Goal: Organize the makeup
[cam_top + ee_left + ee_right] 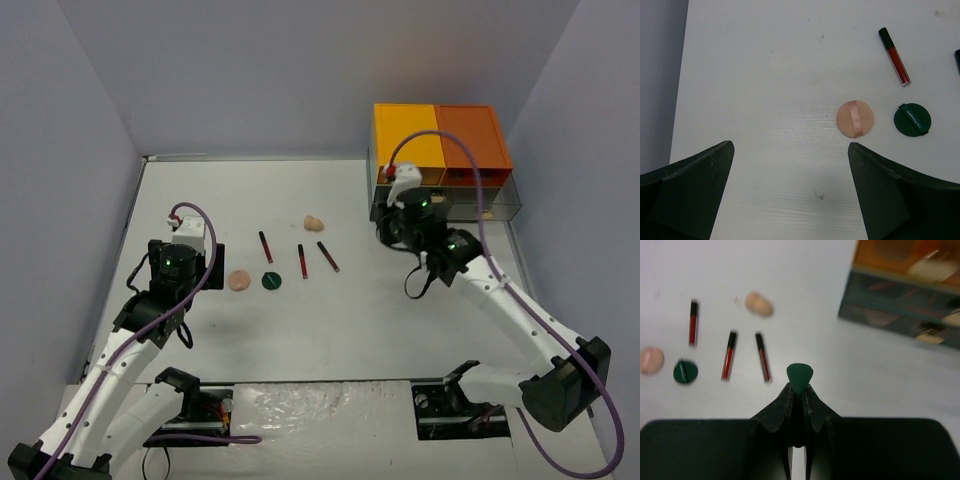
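The right tool [799,390] pinches a dark green sponge [800,376]. The left tool [790,152] is spread near a round peach compact [855,119].

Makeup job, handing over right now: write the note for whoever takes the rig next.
Left gripper: open, empty, near the peach puff.
Right gripper: shut on a green sponge, near the drawer unit.
On the table: three red sticks, green disc, beige sponge.
Done: one sponge picked up, not yet stowed.
Left: stow it, then the rest.
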